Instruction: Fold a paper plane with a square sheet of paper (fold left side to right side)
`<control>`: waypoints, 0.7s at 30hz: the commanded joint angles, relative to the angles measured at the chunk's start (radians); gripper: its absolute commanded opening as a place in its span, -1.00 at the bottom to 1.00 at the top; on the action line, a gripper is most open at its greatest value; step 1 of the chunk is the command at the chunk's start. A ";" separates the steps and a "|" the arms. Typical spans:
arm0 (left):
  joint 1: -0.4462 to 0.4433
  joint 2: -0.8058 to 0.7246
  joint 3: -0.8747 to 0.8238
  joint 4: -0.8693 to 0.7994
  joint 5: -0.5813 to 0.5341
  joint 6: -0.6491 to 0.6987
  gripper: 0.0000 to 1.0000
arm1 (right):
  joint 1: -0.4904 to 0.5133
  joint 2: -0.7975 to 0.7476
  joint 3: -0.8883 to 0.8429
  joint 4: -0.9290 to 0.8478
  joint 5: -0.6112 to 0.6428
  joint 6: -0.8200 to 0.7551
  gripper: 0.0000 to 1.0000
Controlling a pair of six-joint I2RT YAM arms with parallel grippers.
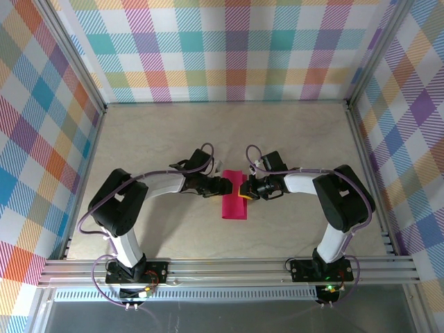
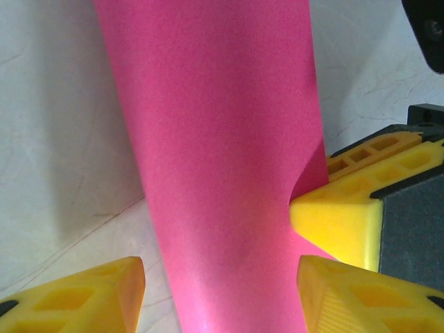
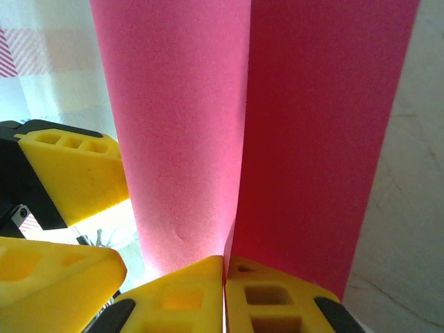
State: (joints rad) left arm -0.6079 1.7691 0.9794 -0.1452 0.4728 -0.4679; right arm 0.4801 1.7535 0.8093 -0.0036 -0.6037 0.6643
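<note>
**Right gripper pinching the folded pink sheet, left gripper spread over it**

We see the thin magenta-pink paper sheet (image 1: 234,207) lying as a narrow strip around the middle of the pale wooden table (image 1: 152,139). It sits a little closer to the near edge than the far edge, with its long side running near to far. Both arms reach inward and meet over its far half.

The right gripper (image 1: 245,189) sits at the strip's right edge. In the right wrist view this gripper (image 3: 225,291) has its two yellow fingertips (image 3: 270,302) pressed together with a paper edge caught between them, so it is clenched on the sheet. There the sheet (image 3: 312,139) shows a darker right part lying flat on the table. Its lighter, backlit left part curves up off the darker one.

The left gripper (image 1: 223,186) is at the strip's left edge. In the left wrist view this gripper (image 2: 222,305) has its yellow fingers (image 2: 90,298) spread wide, one on either side of the sheet (image 2: 222,139), grasping nothing. We cannot tell whether those tips touch the table. One yellow finger of the right gripper (image 2: 340,222) touches the paper's right edge, and the paper seems to dimple there.

Multicolour checked walls (image 1: 236,48) surround the table. An aluminium rail (image 1: 229,267) runs along the near edge.
</note>
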 commanded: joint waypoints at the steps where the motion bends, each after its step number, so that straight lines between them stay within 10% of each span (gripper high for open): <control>1: -0.015 0.028 0.043 -0.065 -0.052 0.030 0.15 | 0.009 0.006 0.016 -0.023 0.007 -0.028 -0.81; 21: -0.080 0.155 0.103 -0.167 -0.171 0.058 -0.17 | -0.013 -0.251 -0.039 -0.211 0.261 -0.106 -0.21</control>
State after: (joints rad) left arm -0.6533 1.8507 1.0821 -0.2832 0.3214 -0.4278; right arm 0.4774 1.5528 0.7948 -0.1318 -0.4221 0.6010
